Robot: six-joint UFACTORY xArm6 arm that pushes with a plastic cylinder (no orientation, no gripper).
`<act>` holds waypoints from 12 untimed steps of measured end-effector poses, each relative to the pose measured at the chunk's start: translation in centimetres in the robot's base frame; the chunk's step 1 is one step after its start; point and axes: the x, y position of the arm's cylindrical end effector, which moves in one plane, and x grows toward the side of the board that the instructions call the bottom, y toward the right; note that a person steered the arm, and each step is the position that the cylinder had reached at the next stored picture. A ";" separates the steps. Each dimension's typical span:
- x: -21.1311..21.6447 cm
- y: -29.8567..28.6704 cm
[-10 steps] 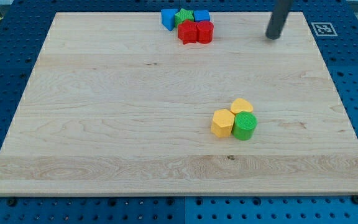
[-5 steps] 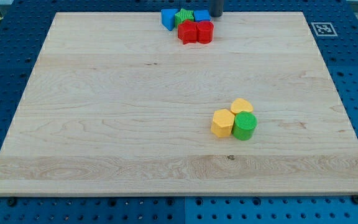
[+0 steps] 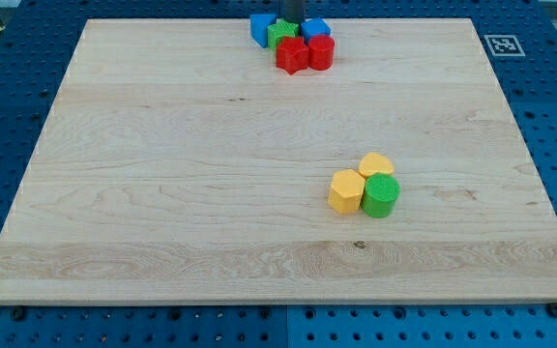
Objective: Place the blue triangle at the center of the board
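Tip [image 3: 292, 20] sits at the view's top edge, no claw to open or close. Blue triangle [image 3: 260, 29] just left of it; green block [image 3: 281, 33] below, blue block [image 3: 315, 28] right, two red blocks [image 3: 305, 53] beneath.

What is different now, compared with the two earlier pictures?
My tip moved from the board's upper right toward the view's left, along the top edge, and now stands just behind the top cluster. The blue block there shifted slightly. The yellow blocks and the green cylinder stayed.
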 end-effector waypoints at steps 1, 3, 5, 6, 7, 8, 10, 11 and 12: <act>0.0 -0.9; 2.3 -1.0; -2.3 -2.2; -2.1 -4.2; -2.3 -6.2; -2.2 -8.2; -1.7 -8.5; 0.2 -8.6; 0.9 -8.6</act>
